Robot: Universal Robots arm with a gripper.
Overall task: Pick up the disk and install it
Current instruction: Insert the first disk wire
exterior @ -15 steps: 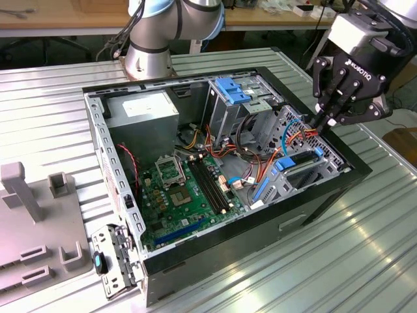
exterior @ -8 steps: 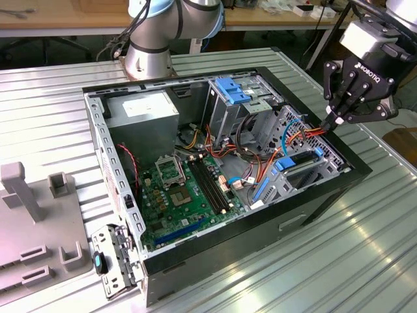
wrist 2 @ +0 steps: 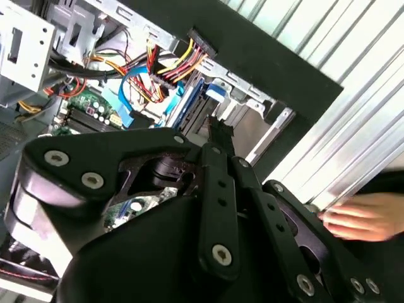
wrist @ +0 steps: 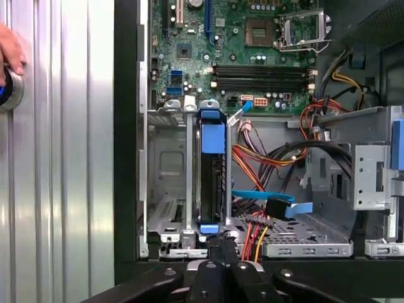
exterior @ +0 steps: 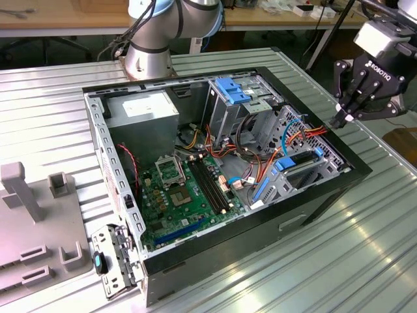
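The arm (exterior: 195, 13) rises from its round base (exterior: 148, 55) at the far side in the exterior view. The wrist (exterior: 384, 36) hangs at the exterior view's upper right, tilted. The gripper (exterior: 339, 120) points downward and toward the exterior view's left. Its black fingers (wrist: 221, 251) are pressed together, with nothing held between them.

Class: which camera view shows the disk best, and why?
The first wrist view: the disk stands on edge in the grey cage, both blue rail ends visible. The exterior view shows the disk slanted, partly hidden; the second wrist view, a blue-edged sliver.
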